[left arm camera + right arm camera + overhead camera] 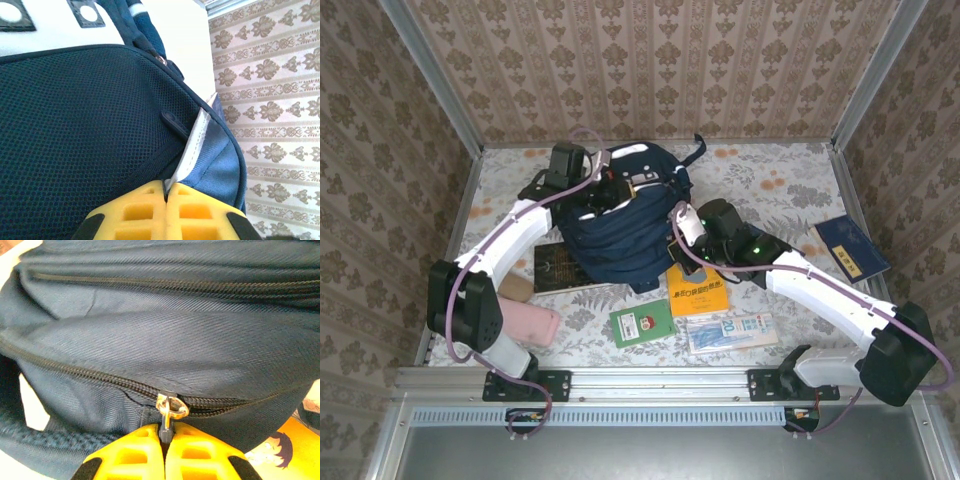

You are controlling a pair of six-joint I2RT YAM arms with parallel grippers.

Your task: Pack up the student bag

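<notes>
Student bag (625,235) (navy fabric) lies at the middle of the worktop (770,175). On its left, the left tool (165,187) is pressed together on a white reflective strip (198,142). On its near side, the right tool (165,432) pinches a zipper pull (170,407).

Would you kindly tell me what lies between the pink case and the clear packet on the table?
A green card, seen from the top camera, lies between the pink case and clear packet.
</notes>
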